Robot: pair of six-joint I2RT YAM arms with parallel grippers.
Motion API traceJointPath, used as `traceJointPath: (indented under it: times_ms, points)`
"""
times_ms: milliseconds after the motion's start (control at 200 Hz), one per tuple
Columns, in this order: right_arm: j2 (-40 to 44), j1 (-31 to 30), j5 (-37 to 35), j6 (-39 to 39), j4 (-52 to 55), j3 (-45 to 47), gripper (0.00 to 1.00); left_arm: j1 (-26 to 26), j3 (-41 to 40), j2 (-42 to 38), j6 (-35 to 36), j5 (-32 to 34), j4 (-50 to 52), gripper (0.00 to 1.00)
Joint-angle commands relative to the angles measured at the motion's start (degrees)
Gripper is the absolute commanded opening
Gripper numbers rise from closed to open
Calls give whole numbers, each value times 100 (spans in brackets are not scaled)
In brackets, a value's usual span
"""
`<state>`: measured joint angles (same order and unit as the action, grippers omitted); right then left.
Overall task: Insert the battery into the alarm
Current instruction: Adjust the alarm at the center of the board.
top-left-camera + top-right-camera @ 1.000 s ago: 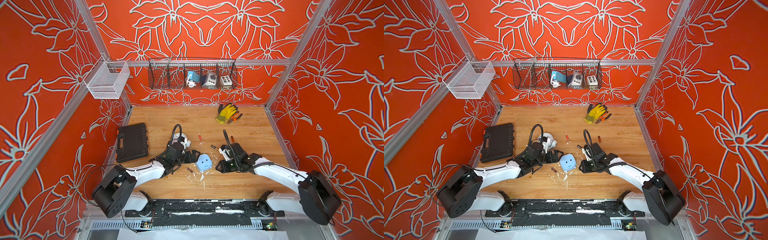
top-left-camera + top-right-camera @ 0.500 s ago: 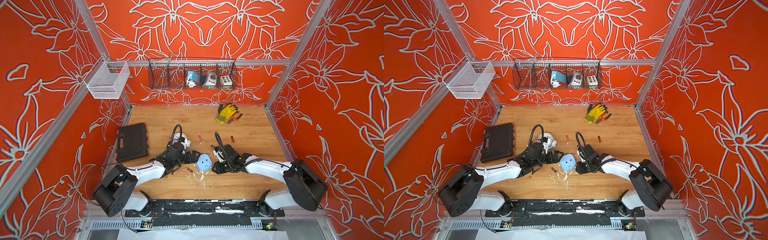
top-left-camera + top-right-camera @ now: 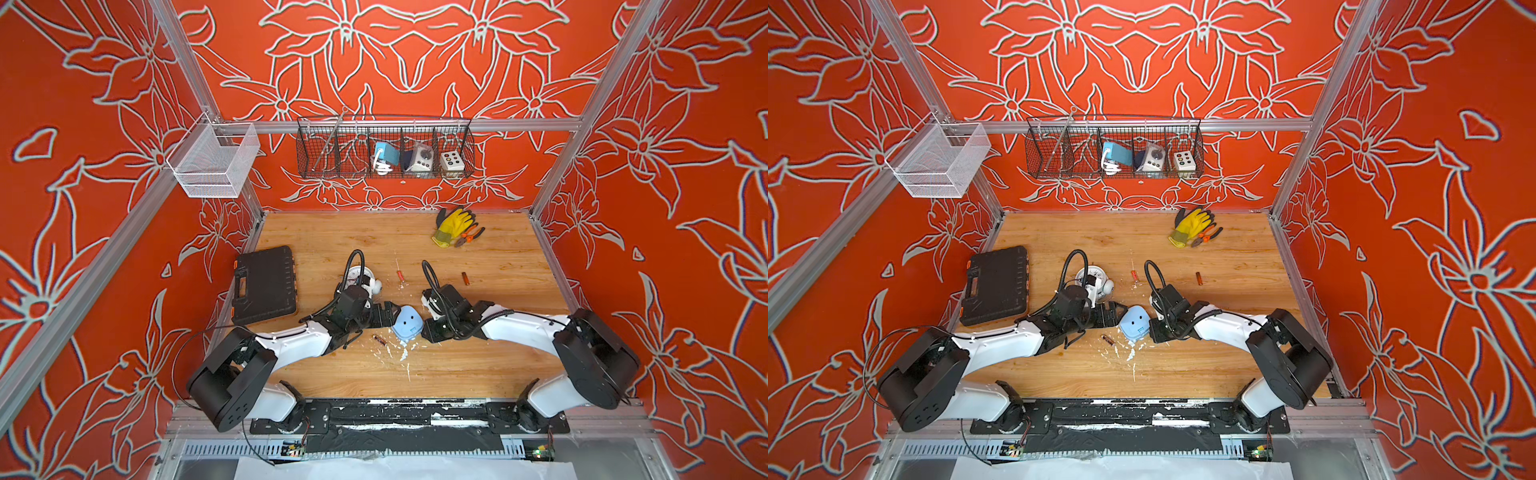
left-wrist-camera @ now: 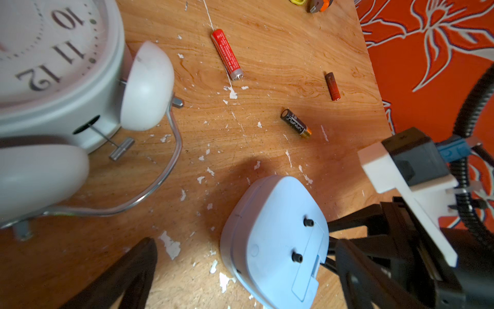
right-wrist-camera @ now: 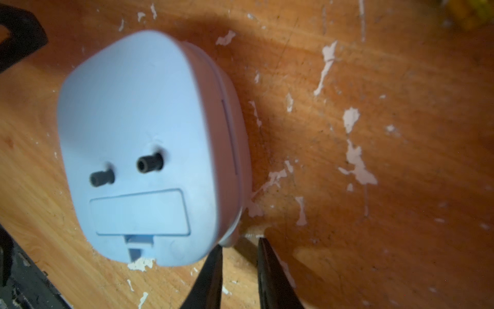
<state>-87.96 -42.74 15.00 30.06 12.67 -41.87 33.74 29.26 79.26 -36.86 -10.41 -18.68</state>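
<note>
The light blue alarm (image 3: pixel 407 324) (image 3: pixel 1135 325) lies face down on the wooden floor, its back up, with two black knobs and a shut battery cover (image 5: pixel 140 211). My left gripper (image 3: pixel 391 314) (image 4: pixel 246 242) is open wide, its fingers standing either side of the alarm (image 4: pixel 272 240). My right gripper (image 3: pixel 425 332) (image 5: pixel 239 244) is at the alarm's opposite edge, jaws a narrow gap apart with only floor between them, one fingertip (image 5: pixel 217 251) right by the alarm's corner (image 5: pixel 149 128). Several batteries lie loose: a black battery (image 3: pixel 379 340) (image 3: pixel 1108 340), a red battery (image 4: pixel 226 54) and a brown battery (image 4: pixel 332 86).
A white twin-bell clock (image 3: pixel 359 277) (image 4: pixel 53 67) sits behind my left wrist. A black tool case (image 3: pixel 264 286) lies at the left, a yellow glove (image 3: pixel 452 224) and pliers at the back right. Wire baskets (image 3: pixel 384 147) hang on the back wall.
My right arm has swung left up to the blue alarm and its jaws have narrowed. The left arm and the alarm have stayed put.
</note>
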Motion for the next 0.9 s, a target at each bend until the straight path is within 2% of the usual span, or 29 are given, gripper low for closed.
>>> traceJointPath:
  times_ms: [0, 105, 185, 305, 425, 545, 671, 826, 896]
  points:
    - [-265, 80, -304, -89, 159, -284, 25, -34, 77, 54, 7, -92, 15, 98]
    - [-426, 192, -602, 33, 124, -421, 25, -33, 76, 104, -35, -212, -28, 98]
    - [-531, 298, -548, 68, -127, -465, 25, -34, 75, 175, -74, -318, -110, 98]
    - [-766, 421, -410, 35, -235, -727, 25, -33, 131, 355, -135, -650, -272, 88]
    - [-845, 510, -163, 42, -388, -890, 25, -34, 156, 507, -251, -797, -383, 83]
    - [-518, 537, -349, 192, -322, -795, 26, -33, 244, 677, -319, -921, -422, 78]
    - [91, 538, -629, 308, -341, -406, 36, -34, 310, 883, -378, -1111, -524, 67]
    - [786, 539, -898, 416, -199, -58, 41, -34, 353, 1133, -535, -1598, -861, 57]
    - [1041, 547, -1016, 503, -112, 33, 58, -24, 329, 1197, -658, -1770, -1032, 49]
